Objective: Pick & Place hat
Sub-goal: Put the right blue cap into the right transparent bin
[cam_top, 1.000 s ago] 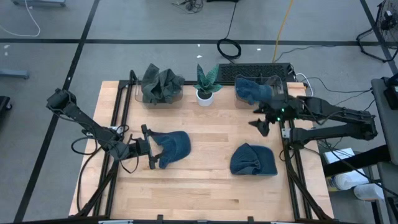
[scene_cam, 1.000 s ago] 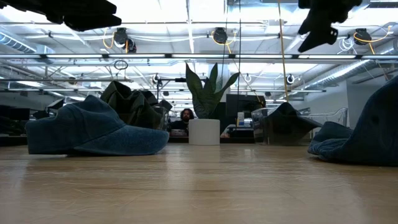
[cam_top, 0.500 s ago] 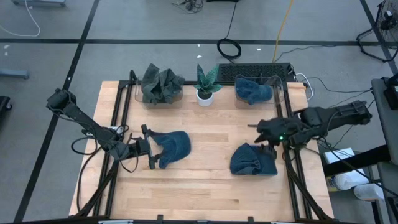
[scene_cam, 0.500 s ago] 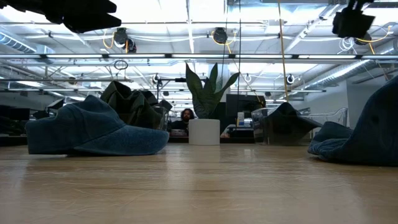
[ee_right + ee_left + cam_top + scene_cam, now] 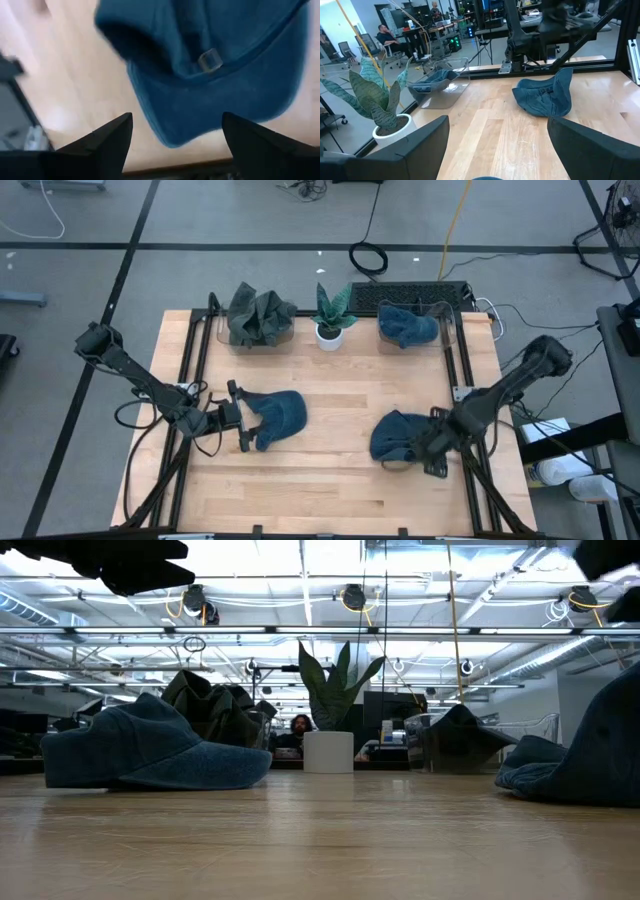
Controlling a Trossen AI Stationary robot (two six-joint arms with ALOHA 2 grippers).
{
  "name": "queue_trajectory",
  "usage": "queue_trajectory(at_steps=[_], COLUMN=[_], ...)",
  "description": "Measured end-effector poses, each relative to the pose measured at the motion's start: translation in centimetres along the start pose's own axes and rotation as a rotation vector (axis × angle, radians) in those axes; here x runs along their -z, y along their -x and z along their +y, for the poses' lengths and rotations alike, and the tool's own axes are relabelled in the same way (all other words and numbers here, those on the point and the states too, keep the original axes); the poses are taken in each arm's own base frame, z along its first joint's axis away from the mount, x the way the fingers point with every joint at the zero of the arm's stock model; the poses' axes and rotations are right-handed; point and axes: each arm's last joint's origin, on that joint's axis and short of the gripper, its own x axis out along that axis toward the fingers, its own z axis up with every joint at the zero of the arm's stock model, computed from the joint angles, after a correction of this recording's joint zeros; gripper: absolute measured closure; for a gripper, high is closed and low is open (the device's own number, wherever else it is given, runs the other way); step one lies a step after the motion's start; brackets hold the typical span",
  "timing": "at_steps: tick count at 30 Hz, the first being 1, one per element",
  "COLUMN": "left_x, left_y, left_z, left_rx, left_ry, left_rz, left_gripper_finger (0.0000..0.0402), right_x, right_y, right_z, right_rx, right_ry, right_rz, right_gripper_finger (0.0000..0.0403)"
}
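The right gripper [image 5: 425, 452] was down at the right-hand blue hat [image 5: 400, 436], fingers spread wide and holding nothing, poised at the cap's edge nearest the table's right rail. From its own wrist camera the hat [image 5: 210, 65] filled the view, strap buckle [image 5: 210, 60] showing, with both dark fingers [image 5: 107, 140] apart on either side. The left gripper [image 5: 236, 416] sat wide open too, empty, held well above the height of the other blue hat [image 5: 275, 415] on the left half of the wooden table [image 5: 330, 480]. At the far edge stood a potted plant [image 5: 331, 315], with a clear bin holding grey cloth [image 5: 259, 318] on one side and another holding a blue hat [image 5: 408, 325] on the other.
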Motion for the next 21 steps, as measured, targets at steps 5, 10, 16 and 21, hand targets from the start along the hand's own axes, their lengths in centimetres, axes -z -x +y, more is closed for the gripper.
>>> queue_trajectory(at_steps=[5, 10, 16, 21], left_x=[0.0, 0.0, 0.0, 0.0], left_y=[0.0, 0.0, 0.0, 0.0], left_z=[0.0, 0.0, 0.0, -0.1], left_rx=[0.000, 0.000, 0.000, 0.030], left_ry=[0.002, 0.002, 0.009, 0.024], left_rz=[0.000, 0.000, 0.000, -0.001], left_gripper_finger=[0.0057, 0.0057, 0.0057, 0.0057], right_x=[0.6, 1.0, 1.0, 0.8], right_y=[-2.5, -3.8, -5.1, -6.1], right_z=[2.3, 3.1, 3.6, 3.8], right_rx=[0.037, 0.132, 0.217, 0.242], right_ry=[0.046, 0.060, 0.083, 0.085], right_rz=[0.065, 0.030, 0.000, 0.035], right_gripper_finger=[0.0110, 0.0110, 0.0119, 0.0181])
